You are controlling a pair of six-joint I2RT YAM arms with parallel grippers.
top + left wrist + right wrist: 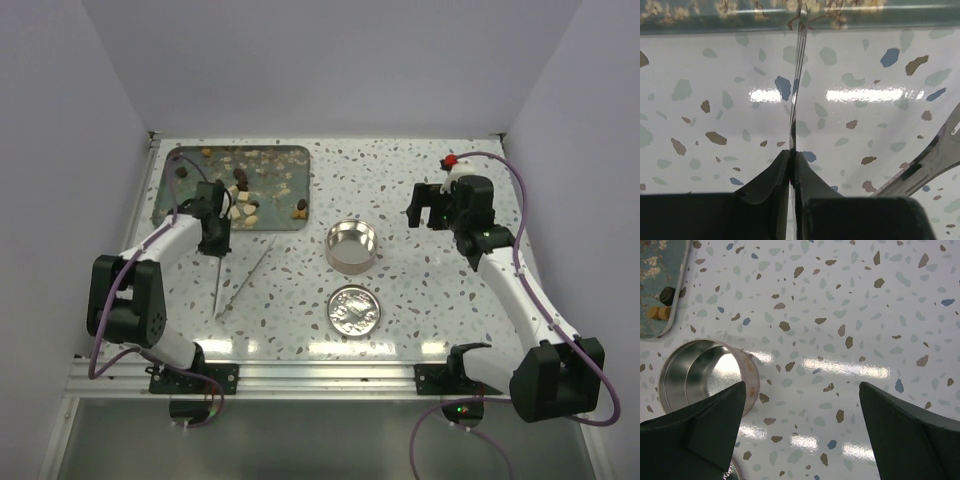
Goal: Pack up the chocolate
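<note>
The chocolate point(240, 196), dark brown and pale cream lumps, lies in a teal floral tray point(170, 215) at the back left. The round open tin point(352, 246) stands mid-table with its lid point(354, 310) lying in front of it. My left gripper point(216, 238) is at the tray's near edge, shut on one thin arm of metal tongs point(797, 75). The tongs' other arm point(930, 155) spreads to the right. My right gripper point(802, 385) is open and empty, to the right of the tin point(700, 370). A few lumps point(660, 312) show in the right wrist view.
The tongs point(245, 285) form a V on the table, their joined end toward the near edge. White walls close in the left, back and right. An aluminium rail point(300, 375) runs along the near edge. The tray rim point(690, 25) crosses the top of the left wrist view.
</note>
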